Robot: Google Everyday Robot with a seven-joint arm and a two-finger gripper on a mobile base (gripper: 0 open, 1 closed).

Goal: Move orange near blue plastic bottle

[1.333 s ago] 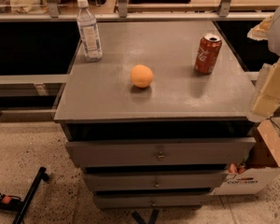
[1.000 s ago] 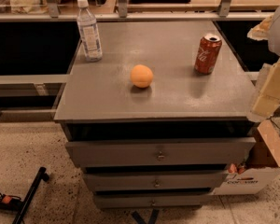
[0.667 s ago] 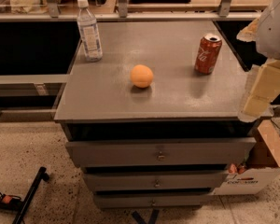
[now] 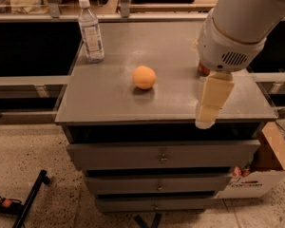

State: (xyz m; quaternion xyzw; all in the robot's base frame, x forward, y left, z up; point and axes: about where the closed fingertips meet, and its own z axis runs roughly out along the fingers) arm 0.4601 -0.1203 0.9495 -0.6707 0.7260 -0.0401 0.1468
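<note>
Though mostly hidden behind the arm (image 4: pixel 237 27), red can (image 4: pixel 202 70); end effector (image 4: pixel 206 115) over the cabinet's (image 4: pixel 109 101) front-right edge, gripper open.

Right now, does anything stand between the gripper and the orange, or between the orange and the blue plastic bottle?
Nothing visible does. The gripper hangs over the front right of the cabinet top, with bare surface between it and the orange. Bare surface also runs from the orange to the blue plastic bottle at the back left.
</note>
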